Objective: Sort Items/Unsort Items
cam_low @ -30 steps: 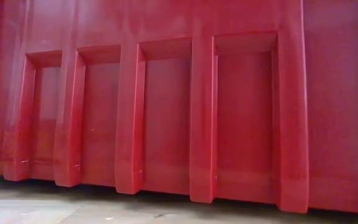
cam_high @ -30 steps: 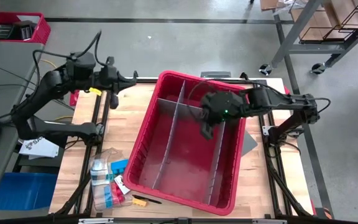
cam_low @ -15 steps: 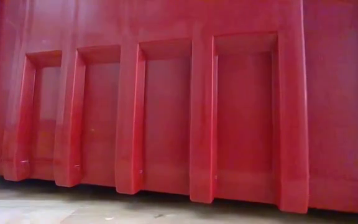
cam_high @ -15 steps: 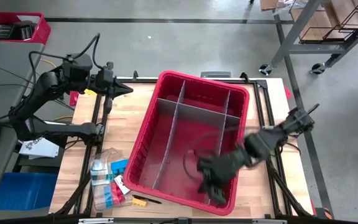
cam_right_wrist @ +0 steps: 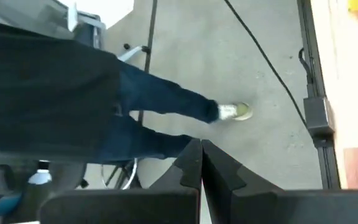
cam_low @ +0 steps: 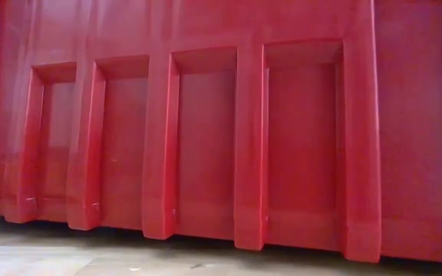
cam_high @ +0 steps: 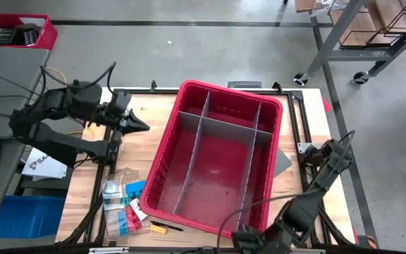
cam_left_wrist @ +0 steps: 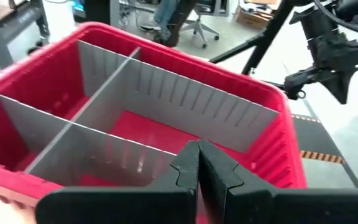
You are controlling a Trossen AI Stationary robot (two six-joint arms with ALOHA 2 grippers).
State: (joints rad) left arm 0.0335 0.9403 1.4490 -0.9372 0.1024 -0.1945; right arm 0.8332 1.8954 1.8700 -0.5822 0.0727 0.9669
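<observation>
Wooden tabletop (cam_high: 143, 134), red bin (cam_high: 213, 212) in the middle, both arms pulled clear of it.

Left gripper (cam_high: 141, 126) hangs beside the bin's left wall, fingers pressed together, holding nothing. Right gripper (cam_right_wrist: 201, 163), pinched together and empty too, sits high off the table's near edge, facing a person's legs (cam_right_wrist: 166, 109). Items (cam_high: 127, 208) lie heaped at the near-left corner; some look bagged, I think.

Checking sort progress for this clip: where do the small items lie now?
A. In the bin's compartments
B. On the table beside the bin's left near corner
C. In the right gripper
B: the items cluster on the table outside the red bin, whose compartments look bare.
</observation>
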